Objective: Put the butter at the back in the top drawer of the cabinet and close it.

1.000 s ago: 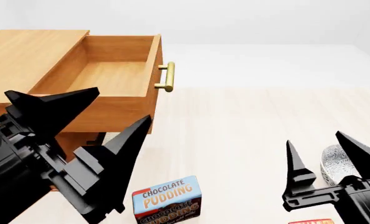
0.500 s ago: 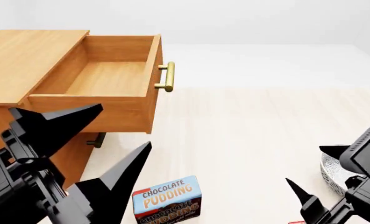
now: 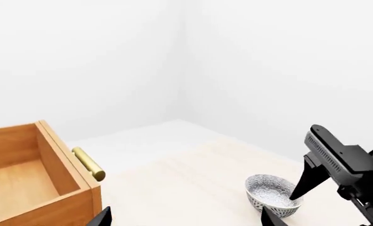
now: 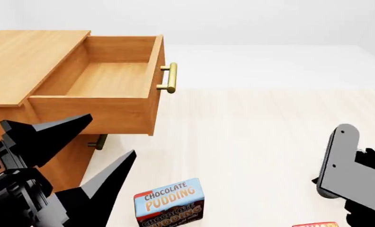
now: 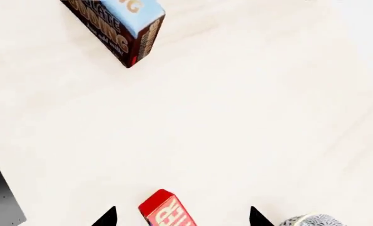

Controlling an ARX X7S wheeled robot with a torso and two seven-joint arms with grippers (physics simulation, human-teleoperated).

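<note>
The butter (image 5: pixel 166 214), a small red box, lies on the pale floor, and only a sliver of the butter (image 4: pixel 315 224) shows at the head view's bottom edge. In the wrist view my right gripper (image 5: pixel 183 217) is open, with the box between its fingertips (image 5: pixel 109 216) and a gap on each side. The cabinet (image 4: pixel 30 52) stands at the left with its top drawer (image 4: pixel 105 78) pulled out and empty, brass handle (image 4: pixel 169 78) facing right. My left gripper (image 4: pixel 108 137) hangs open in front of the cabinet, holding nothing.
A chocolate pudding box (image 4: pixel 170 203) stands on the floor between the arms, also the pudding box (image 5: pixel 120 26) in the right wrist view. A patterned bowl (image 3: pixel 271 193) sits beside my right arm (image 4: pixel 342 165). A lower drawer handle (image 4: pixel 99 141) shows under the open drawer.
My right arm turned its gripper downward, so its fingers left the head view and its grey body now hides the bowl. The left gripper drifted down and left, staying open.
</note>
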